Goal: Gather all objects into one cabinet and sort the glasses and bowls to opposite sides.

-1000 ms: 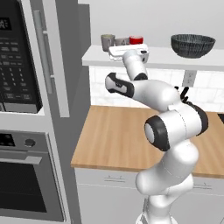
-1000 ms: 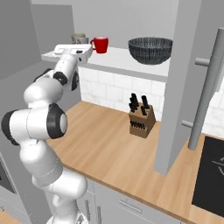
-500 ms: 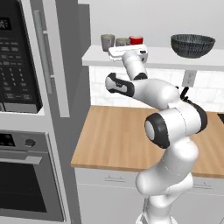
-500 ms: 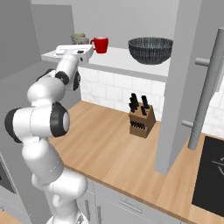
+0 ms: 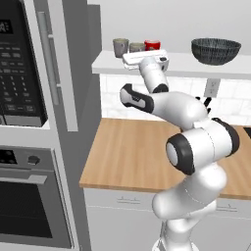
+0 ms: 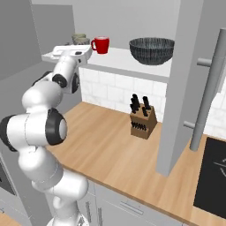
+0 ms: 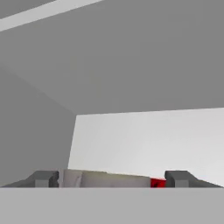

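Note:
Along the white shelf board (image 5: 196, 64) of the open wall cabinet stand two grey cups (image 5: 120, 47) (image 5: 137, 47), a red cup (image 5: 152, 45) and, far to the right, the wide dark ribbed bowl (image 5: 215, 50). The right base view has the red cup (image 6: 101, 44), one grey cup (image 6: 80, 39) behind my hand, and the bowl (image 6: 151, 50). My gripper (image 5: 146, 58) (image 6: 71, 50) is at the shelf's front edge, just in front of the cups. In the hand view the gripper (image 7: 111, 179) is open, with grey cup tops (image 7: 105, 179) and a bit of red cup (image 7: 157, 183) low between the fingertips.
A knife block (image 6: 142, 119) stands on the wooden counter (image 5: 127, 152) below the shelf. A microwave (image 5: 19, 63) and oven (image 5: 29, 206) sit to the left. A grey cabinet side panel (image 6: 185, 79) rises right of the bowl. The cabinet's pale back wall (image 7: 148, 140) lies ahead.

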